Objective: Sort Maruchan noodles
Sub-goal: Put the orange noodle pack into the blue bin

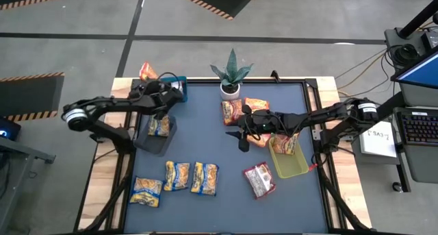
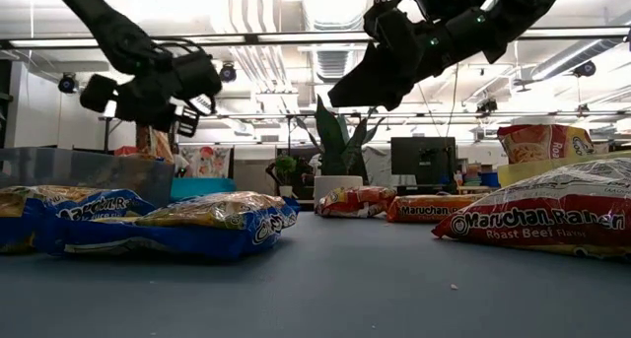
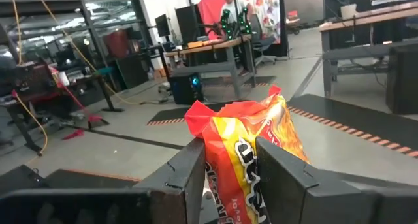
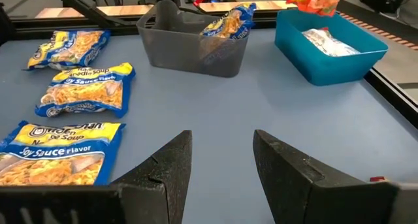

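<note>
Left gripper point(image 3: 228, 178), at the table's far-left corner, pinches an orange packet point(image 3: 245, 152) above the blue bin point(image 4: 330, 44). Right gripper point(image 4: 222, 159) hangs mid-table, fingers parted, empty. Next: lower and release into that bin.

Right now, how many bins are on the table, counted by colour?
grey bin: 1
blue bin: 1
yellow-green bin: 1
Total: 3 bins
</note>
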You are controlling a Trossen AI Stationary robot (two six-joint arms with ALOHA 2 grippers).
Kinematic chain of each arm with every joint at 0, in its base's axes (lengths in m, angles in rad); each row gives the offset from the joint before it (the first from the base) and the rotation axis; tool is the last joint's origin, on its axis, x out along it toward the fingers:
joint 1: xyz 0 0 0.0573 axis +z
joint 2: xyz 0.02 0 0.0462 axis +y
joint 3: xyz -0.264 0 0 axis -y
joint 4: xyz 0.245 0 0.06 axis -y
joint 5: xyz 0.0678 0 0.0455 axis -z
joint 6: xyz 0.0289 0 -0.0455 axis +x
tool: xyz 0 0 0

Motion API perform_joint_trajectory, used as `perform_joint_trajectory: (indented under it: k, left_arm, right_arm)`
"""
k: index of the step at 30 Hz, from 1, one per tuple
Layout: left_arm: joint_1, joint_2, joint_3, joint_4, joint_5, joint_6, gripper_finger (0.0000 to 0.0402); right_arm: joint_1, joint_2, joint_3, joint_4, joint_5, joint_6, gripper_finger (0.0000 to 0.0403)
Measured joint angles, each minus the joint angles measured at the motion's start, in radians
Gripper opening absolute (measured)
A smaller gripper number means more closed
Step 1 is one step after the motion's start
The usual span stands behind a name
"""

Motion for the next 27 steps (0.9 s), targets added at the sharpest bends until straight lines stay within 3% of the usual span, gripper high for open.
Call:
perform_joint_trajectory:
  k: [14, 27]
  left_arm:
    - [0.023, 0.249, 0.075, -0.002, 0.000, -0.014, 0.0107]
    - [0.021, 0.274, 0.076, -0.016, 0.056, -0.022, 0.0108]
  right_arm:
    - [0.000, 0.000, 0.000, -0.007, -0.001, 0.001, 0.0155]
    - [0.000, 0.000, 0.000, -0.010, -0.002, 0.021, 0.0155]
